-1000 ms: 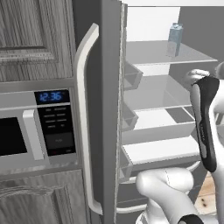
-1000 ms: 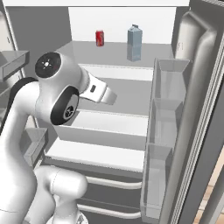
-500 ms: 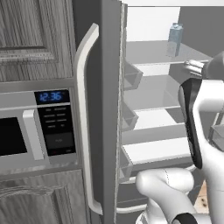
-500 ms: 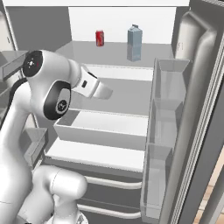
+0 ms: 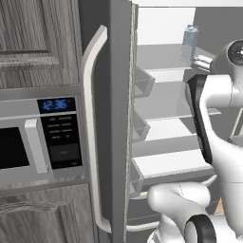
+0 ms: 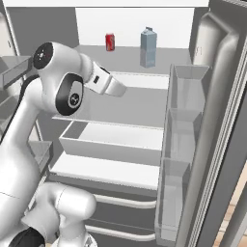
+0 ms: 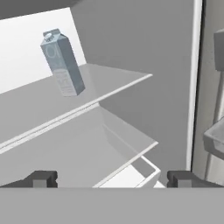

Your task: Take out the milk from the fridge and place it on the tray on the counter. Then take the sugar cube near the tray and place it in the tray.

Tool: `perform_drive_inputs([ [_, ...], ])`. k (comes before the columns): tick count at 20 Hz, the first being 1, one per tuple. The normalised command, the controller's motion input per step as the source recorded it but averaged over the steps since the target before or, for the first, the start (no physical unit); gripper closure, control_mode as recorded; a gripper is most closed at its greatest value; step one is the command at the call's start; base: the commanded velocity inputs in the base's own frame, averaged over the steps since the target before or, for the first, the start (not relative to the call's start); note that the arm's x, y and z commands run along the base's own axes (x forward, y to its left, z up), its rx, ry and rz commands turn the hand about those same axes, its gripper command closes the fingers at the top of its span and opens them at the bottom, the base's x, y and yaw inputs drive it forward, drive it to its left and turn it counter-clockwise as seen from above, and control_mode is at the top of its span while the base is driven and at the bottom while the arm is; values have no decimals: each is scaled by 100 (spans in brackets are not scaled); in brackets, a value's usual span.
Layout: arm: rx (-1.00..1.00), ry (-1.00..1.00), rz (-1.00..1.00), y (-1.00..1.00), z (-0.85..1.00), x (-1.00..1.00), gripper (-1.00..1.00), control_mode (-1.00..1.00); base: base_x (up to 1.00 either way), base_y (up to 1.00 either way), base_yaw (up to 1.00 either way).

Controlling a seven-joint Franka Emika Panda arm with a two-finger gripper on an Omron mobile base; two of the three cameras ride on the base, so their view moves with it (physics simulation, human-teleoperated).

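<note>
the fridge [image 6: 212, 96] stands open, both doors swung wide, its white shelves bare apart from two things on the top shelf. the milk [image 6: 148, 47], a pale blue-grey gable-topped carton, stands upright on that top shelf, right of the middle as the right base view shows it. a red can [image 6: 110, 42] stands on the same shelf to the carton's left, apart from it and closer to the back wall. in the left base view the milk [image 5: 189, 43] shows high up, just left of the arm's white wrist.

the gripper [image 7: 111, 179] reaches into the fridge at about the level of the second shelf, below the carton and to its left in the right base view, not touching it. in the hand view its two dark fingertips [image 7: 41, 179] stand spread wide, one at each side of the bottom edge, with nothing between them. the milk [image 7: 63, 62] appears there in the upper left, leaning with the camera's tilt, well ahead of the fingers on the shelf above them.

the right door's clear bins [image 6: 185, 120] hang stacked on its inner face. in the left base view the left door's long curved light-grey handle [image 5: 91, 128] runs down beside a silver microwave [image 5: 40, 137] with a blue clock [image 5: 56, 104], set among grey wood cabinets [image 5: 33, 42]
</note>
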Motion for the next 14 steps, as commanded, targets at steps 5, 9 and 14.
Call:
perform_drive_inputs([
  [5, -2, 17, -5, 10, 3, 54, -100, -100, 0, 0, 0],
  [9, -6, 0, 0, 1, 8, 23, -100, -100, 0, 0, 0],
  [14, -8, 0, 0, 1, 1, 33, -100, -100, 0, 0, 0],
])
